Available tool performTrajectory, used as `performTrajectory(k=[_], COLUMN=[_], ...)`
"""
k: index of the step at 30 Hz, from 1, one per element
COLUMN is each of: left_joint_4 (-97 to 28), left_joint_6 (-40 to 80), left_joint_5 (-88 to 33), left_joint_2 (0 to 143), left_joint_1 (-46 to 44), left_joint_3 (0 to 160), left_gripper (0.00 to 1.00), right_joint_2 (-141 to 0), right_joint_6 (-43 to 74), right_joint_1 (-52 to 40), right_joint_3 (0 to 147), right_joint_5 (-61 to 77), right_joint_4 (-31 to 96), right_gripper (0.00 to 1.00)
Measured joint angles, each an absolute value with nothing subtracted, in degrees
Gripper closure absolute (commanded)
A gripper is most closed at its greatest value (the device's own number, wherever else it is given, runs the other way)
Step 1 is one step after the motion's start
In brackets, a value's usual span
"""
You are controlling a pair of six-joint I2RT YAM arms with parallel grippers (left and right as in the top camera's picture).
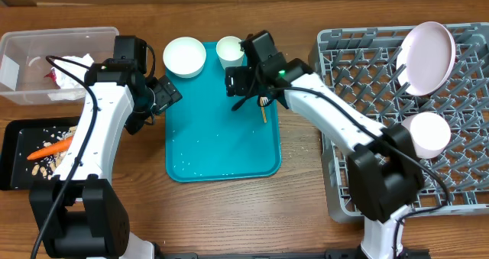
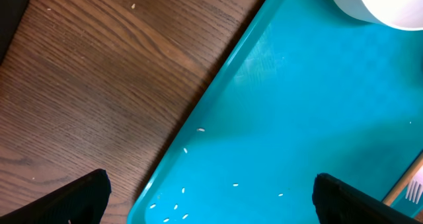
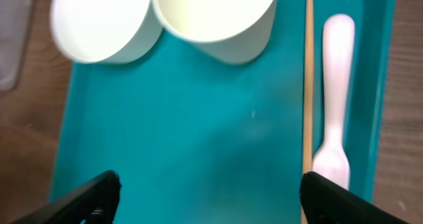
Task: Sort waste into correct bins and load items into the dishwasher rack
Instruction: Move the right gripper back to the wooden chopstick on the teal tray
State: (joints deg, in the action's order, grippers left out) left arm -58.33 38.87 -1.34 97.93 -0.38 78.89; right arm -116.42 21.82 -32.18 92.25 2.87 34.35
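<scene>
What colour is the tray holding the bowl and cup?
Teal; the tray shows best in the overhead view.

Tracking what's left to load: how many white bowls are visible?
2. The first bowl sits on the teal tray's far-left corner; the second bowl rests in the dishwasher rack. Others may be hidden.

- We note that the table (image 2: 99, 85) has a matt wood-grain surface with fine streaks.
- The teal tray (image 2: 317, 118) reads as smooth plastic with a soft sheen.
- The clear tub (image 1: 23, 49) is see-through plastic, and the black tray (image 1: 14, 171) is dark matt plastic.
- We take the rack (image 1: 474, 137) as grey matt plastic.
- The plate (image 1: 428, 56) looks pale pink and the cup (image 3: 218, 19) white, both smooth.
- The chopstick (image 3: 307, 85) is pale wood, and the white utensil (image 3: 336, 85) is smooth plastic.
- The napkins (image 1: 72, 68) look like crumpled paper.
</scene>
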Motion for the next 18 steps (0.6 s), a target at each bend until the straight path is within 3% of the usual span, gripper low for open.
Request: performTrajectory(k=[18], left_joint_4=[-58.26], left_joint_6=[38.87], left_joint_5=[-1.21], left_joint_2=[97.93], left_joint_1=[-0.38], left_joint_3=[78.67], left_gripper=[0.00], right_joint_2=[-124.64], right_joint_6=[22.24], right_joint_1=[-32.18], right_joint_3=[92.25], right_joint_5=[-6.00], right_joint_4=[26.63], right_gripper=[0.17])
